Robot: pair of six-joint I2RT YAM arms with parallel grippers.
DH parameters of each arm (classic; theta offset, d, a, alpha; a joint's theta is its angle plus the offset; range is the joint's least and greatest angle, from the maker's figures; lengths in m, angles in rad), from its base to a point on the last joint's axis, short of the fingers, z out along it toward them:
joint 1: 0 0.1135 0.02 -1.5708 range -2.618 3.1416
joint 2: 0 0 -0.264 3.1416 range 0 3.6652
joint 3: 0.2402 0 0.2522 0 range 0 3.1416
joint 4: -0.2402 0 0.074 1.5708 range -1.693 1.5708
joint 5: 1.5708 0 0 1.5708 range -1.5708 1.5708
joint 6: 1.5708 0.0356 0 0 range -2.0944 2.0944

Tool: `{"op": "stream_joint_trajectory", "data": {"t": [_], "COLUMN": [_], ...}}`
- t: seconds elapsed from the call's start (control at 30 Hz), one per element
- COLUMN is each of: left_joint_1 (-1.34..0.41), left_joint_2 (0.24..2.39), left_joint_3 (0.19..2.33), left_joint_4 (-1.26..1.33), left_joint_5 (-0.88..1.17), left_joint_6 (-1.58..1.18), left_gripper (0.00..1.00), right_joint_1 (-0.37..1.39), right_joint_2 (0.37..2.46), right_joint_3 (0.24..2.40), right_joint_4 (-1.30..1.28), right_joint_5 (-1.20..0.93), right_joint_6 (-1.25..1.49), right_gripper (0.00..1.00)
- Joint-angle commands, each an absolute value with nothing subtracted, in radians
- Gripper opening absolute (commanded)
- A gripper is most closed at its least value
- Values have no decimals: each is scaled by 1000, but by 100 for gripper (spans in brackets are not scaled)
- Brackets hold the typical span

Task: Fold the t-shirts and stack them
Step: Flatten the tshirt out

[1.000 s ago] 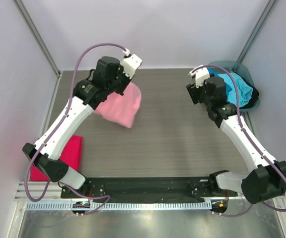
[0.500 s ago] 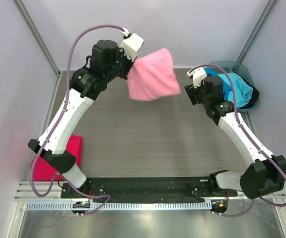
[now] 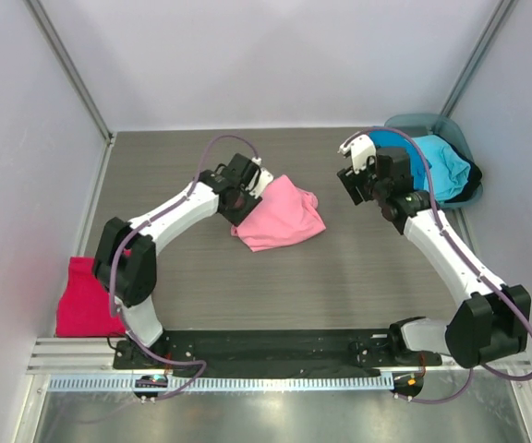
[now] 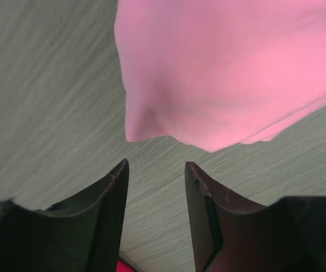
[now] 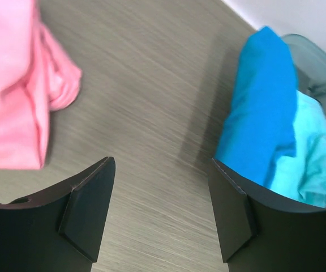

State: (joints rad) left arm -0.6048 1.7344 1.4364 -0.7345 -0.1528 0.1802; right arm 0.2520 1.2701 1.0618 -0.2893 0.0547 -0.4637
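The light pink t-shirt (image 3: pixel 282 216) lies bunched on the table's middle; in the left wrist view the pink t-shirt (image 4: pixel 225 73) sits just beyond the fingertips. My left gripper (image 3: pixel 250 197) stands at its left edge, low over the table, and my left gripper (image 4: pixel 156 167) is open with only bare table between the jaws. My right gripper (image 3: pixel 350 181) hovers to the shirt's right, and in its wrist view my right gripper (image 5: pixel 162 164) is wide open and empty. A crimson t-shirt (image 3: pixel 89 297) lies folded at the near left. Blue (image 3: pixel 414 150) and turquoise (image 3: pixel 446 172) t-shirts fill the tub.
The grey-teal round tub (image 3: pixel 453 130) stands in the far right corner, and the tub's rim (image 5: pixel 316 54) shows right of my right fingers. Metal frame posts and white walls close in the table on the left, back and right. The arm bases sit along the near edge.
My left arm swung the pink t-shirt up and to the right, then came down to the table and let go of it. The shirt now lies in the middle. My right gripper edged left.
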Motion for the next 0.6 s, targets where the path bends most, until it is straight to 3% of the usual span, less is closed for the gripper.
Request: {"op": "stream_joint_trajectory", "data": {"t": [0.0, 0.13, 0.57], "left_joint_1": [-555, -538, -433], "left_joint_2": [1691, 1648, 1615], "left_joint_3": [1453, 1463, 1537], "left_joint_4": [-707, -696, -767], "left_joint_5": [-207, -244, -247], "left_joint_6": [102, 78, 72], "left_gripper": [47, 55, 53], "right_joint_1": [252, 252, 321], "right_joint_2": [1325, 1435, 1687], "right_joint_3": [1083, 1120, 1199], "right_joint_4": [-331, -373, -475], "right_joint_5": [-63, -161, -360], "right_joint_6": [-517, -535, -586], "right_gripper": [71, 68, 65]}}
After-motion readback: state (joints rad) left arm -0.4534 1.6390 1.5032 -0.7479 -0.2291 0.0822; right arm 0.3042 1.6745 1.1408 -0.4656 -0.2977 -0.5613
